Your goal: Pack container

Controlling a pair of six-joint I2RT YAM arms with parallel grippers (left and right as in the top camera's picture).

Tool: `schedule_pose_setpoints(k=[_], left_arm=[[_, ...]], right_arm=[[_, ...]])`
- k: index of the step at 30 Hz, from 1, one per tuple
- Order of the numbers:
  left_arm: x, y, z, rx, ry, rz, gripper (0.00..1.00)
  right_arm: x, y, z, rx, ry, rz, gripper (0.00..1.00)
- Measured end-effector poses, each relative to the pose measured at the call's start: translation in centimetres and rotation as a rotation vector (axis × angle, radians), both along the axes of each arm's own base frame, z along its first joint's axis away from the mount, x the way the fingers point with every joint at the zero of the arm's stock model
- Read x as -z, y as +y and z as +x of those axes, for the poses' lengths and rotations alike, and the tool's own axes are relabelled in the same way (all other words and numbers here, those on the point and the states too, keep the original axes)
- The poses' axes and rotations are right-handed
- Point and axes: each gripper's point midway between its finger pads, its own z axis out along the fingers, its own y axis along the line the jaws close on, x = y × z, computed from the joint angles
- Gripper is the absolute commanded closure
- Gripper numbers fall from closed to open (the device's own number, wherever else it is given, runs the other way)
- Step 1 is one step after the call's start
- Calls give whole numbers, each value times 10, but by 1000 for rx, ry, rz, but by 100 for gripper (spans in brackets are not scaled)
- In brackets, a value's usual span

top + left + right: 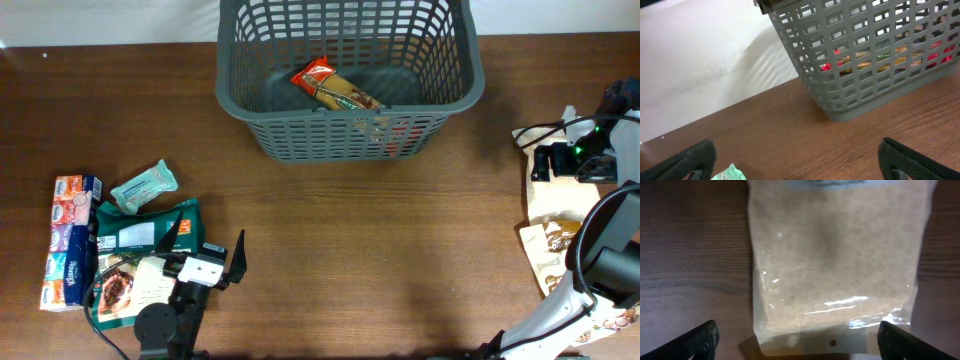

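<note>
Since both pairs of jaws stood spread wide and empty, nothing was committed yet. Right gripper [797,339] hung over a flat clear pouch [835,265] of tan granules. I worried its glossy film, flush on the woodgrain table [690,255], would let the grip skid or nip film only. Left gripper [797,159] faced the container [865,65]: grey plastic basket, lattice sides, rounded corners, at the table's far edge, pasta packet [335,88] inside. Slots could snag corners.
</note>
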Motion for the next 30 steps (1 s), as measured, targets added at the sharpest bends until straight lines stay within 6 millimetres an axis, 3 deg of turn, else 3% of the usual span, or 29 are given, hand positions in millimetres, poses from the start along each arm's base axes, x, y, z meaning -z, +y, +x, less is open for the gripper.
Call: schedule_pose_setpoints(k=[9,25,30], left_arm=[[0,0,0,0,0,0,1],[0,0,0,0,0,0,1],[0,0,0,0,0,0,1]], right_arm=[[0,5,-1,-57,0,24,1],[-3,-27,2,12,10,-148,1],[7,-28,1,28,32,-145,1]])
